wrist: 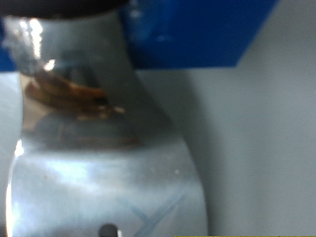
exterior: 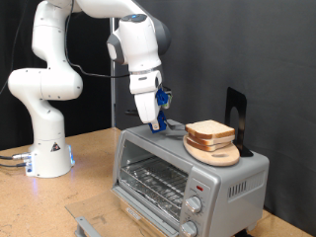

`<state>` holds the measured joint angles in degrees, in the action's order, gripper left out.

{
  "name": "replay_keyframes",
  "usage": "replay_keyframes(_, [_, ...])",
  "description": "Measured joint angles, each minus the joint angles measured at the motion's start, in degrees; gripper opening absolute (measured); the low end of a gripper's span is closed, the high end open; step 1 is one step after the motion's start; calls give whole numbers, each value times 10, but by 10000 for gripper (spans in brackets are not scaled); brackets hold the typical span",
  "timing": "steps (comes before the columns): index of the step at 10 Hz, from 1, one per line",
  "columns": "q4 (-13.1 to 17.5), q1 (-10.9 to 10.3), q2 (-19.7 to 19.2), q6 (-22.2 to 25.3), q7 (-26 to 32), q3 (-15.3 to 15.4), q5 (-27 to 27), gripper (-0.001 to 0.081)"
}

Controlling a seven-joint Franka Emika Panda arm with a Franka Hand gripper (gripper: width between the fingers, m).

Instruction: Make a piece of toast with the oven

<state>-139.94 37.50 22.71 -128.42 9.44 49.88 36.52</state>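
Observation:
The oven (exterior: 188, 178) stands at the exterior view's lower right, with its door (exterior: 94, 222) folded down and its wire rack (exterior: 153, 183) showing. Slices of bread lie stacked on a round wood board (exterior: 213, 152) on top of the oven. My gripper (exterior: 156, 120) points down with its blue fingers (exterior: 160, 102) just above the oven's top, to the exterior view's left of the bread and apart from it. The wrist view is filled by a blurred silver metal surface (wrist: 99, 158) with a brown reflection, and blue (wrist: 197, 30) beyond it. I cannot make out what that metal is.
A black upright piece (exterior: 235, 114) stands on the oven's top behind the board. Round knobs (exterior: 197, 204) run down the oven's right front. The robot's white base (exterior: 47, 148) stands on the wooden table (exterior: 89, 148) at the exterior view's left.

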Motion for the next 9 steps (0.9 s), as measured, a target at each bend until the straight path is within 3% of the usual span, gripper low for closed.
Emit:
replay_keyframes(3, [-9,3,4,-20,14,-4,7,269])
replay_keyframes(6, [-70,-44,43,-53,148,-55,97,269])
replay_keyframes(9, [-127,-70,101,-49,198,-83,119,269])
